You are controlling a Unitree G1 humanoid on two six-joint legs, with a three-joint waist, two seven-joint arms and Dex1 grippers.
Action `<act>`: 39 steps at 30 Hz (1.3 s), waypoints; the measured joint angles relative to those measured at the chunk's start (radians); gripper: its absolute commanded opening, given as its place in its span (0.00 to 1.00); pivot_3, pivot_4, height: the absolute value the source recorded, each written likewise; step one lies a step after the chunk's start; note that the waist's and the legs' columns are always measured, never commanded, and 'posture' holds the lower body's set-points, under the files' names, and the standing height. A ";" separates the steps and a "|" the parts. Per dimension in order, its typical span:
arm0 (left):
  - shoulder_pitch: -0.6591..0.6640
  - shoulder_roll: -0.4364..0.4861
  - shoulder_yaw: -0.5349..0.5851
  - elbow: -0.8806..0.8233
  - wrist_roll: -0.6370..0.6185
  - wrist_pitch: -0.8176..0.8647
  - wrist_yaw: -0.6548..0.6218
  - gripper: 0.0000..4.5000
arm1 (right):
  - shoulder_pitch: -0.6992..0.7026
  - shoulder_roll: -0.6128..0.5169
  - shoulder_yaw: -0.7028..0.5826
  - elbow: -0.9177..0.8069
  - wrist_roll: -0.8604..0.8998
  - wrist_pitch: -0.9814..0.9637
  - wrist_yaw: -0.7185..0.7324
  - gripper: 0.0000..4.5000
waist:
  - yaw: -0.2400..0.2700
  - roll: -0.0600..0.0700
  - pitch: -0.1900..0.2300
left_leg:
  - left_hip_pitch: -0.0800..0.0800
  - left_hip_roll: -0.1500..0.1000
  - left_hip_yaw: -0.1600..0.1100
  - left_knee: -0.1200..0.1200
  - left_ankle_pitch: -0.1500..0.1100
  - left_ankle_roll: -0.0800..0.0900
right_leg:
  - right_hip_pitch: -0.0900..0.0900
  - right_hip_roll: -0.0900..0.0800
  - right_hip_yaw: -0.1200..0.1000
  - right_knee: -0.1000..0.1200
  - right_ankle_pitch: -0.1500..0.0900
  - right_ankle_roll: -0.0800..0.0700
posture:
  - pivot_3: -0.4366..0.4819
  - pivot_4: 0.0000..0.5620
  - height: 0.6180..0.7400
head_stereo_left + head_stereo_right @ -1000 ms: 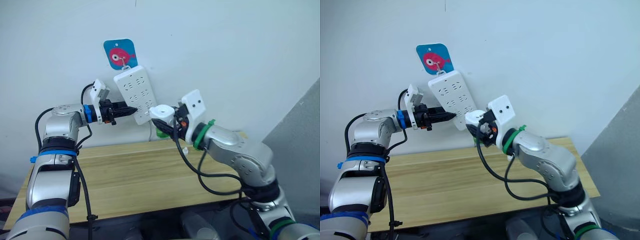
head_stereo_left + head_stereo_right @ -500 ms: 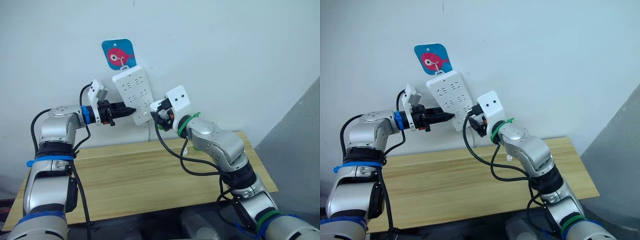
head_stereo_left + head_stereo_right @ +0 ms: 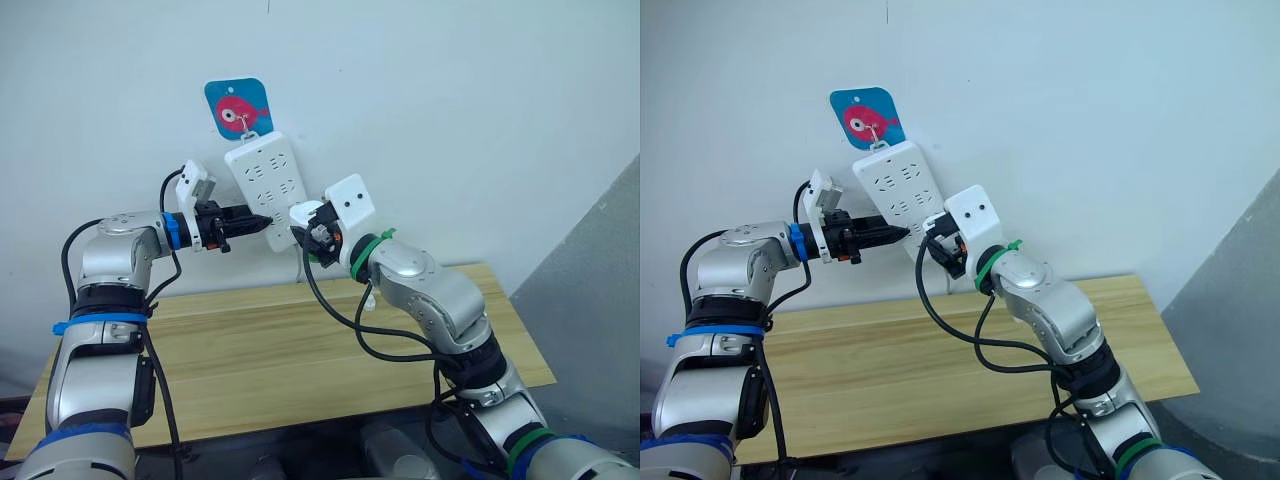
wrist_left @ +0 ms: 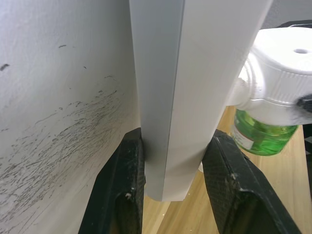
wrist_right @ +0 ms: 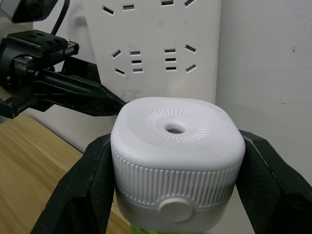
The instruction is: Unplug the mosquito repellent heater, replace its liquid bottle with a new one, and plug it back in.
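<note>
wall (image 3: 450,100): white, scuffed | table (image 3: 260,360): light wood | floor: possibly grey

Small white rounded plastic mosquito repellent heater (image 5: 176,165) at the power strip.
Upright, ribbed sides, round vent hole on top, a green liquid bottle (image 4: 262,138) screwed underneath, pressed against the strip's lower end.

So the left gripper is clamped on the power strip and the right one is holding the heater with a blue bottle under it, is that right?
Not quite: the bottle under the heater is green, not blue, as the left wrist view shows. The rest holds: the left gripper has its jaws shut on the power strip's lower end, and the right gripper holds the heater at the strip.
</note>
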 measured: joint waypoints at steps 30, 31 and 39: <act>0.013 0.010 0.009 -0.030 0.001 0.046 0.003 0.29 | 0.057 0.013 0.046 0.024 -0.180 -0.109 0.091 0.67 | 0.000 0.000 0.000 | 0.001 0.000 -0.004 0.000 0.002 -0.002 | 0.001 0.000 -0.004 0.002 0.000 0.000 | 0.19 0.09 0.95; 0.014 0.010 0.009 -0.031 0.001 0.046 0.003 0.29 | 0.059 0.013 0.045 0.021 -0.182 -0.107 0.096 0.67 | 0.000 0.000 0.000 | 0.001 0.000 -0.004 0.000 0.002 -0.002 | 0.001 0.000 -0.005 0.002 0.000 0.000 | 0.19 0.09 0.95; 0.014 0.010 0.009 -0.033 0.000 0.046 -0.007 0.29 | 0.098 0.011 0.039 -0.011 -0.183 -0.052 0.115 0.67 | 0.000 0.000 0.000 | 0.000 0.000 -0.007 -0.001 0.002 -0.002 | 0.001 0.000 -0.008 0.002 -0.001 -0.001 | 0.19 0.09 0.95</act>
